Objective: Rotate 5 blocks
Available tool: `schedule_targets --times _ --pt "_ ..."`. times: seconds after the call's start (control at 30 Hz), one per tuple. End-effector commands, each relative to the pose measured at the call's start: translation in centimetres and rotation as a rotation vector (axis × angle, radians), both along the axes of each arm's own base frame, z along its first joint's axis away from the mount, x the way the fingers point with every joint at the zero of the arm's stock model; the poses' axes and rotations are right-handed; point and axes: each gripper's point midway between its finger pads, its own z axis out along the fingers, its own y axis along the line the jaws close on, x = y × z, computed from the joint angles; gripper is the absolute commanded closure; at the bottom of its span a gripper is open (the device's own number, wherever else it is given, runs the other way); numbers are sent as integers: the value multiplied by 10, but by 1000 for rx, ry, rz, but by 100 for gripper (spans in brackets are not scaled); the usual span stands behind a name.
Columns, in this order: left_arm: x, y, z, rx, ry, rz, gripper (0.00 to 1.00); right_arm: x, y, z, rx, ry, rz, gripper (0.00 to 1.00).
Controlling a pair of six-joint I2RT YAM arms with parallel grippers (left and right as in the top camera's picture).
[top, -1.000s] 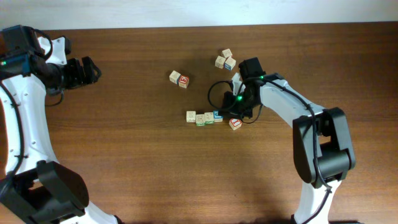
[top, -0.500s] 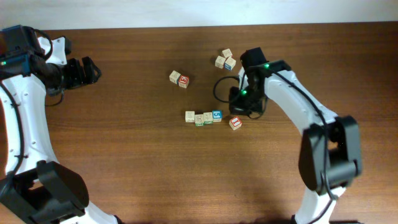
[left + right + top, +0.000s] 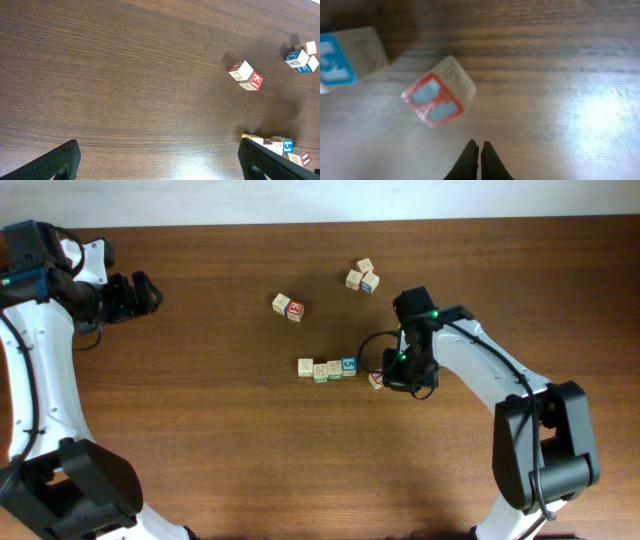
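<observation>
- Dark brown wood-grain table is filling every view, with a pale strip of wall running along its 12 o'clock edge.
- Near the table's middle, a line of five small pale-wood letter cubes is lying from 9 to 3 o'clock.
- A nearly plain cube, two green-marked ones and a blue-marked cube are touching in a row.
- A red-marked cube is sitting skewed at the blue one's 4 o'clock, parted from it by a narrow gap.
- The right gripper is keeping its black fingers pinched together on nothing. It is hovering just beside the red-marked cube, at its 5 o'clock in the wrist view.
- The left gripper is resting at the table's 10 o'clock with jaws spread wide and empty, well apart from every cube.
- A plain-and-red pair of cubes is sitting at the line's 11 o'clock and a three-cube cluster at its 1 o'clock, both well apart.
- The step in hand is probably nudging: the clenched fingertips seem to be serving as a pusher at the line's 3 o'clock end.
- Next, the tips will likely be pressing the red-marked cube back square against the blue one, then sweeping that end round without scattering the row.
</observation>
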Motion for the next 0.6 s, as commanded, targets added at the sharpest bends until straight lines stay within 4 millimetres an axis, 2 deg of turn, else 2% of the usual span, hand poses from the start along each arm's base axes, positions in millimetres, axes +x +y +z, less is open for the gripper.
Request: schedule_targets --times 0.0,0.13,0.27,0.4,0.57 --pt "4 -2 8 -6 -21 -2 1 -5 -2 -16 -16 -5 5 93" --pt "4 -2 8 -5 -20 -2 1 2 1 -22 4 -54 27 93" --pt "4 -2 8 -5 -20 -2 1 18 6 -20 22 -127 53 93" --pt "4 -2 8 -6 -21 -2 1 28 18 -15 85 -180 119 93" --pt "4 -2 8 -5 -21 -2 1 36 21 -13 95 -216 119 92"
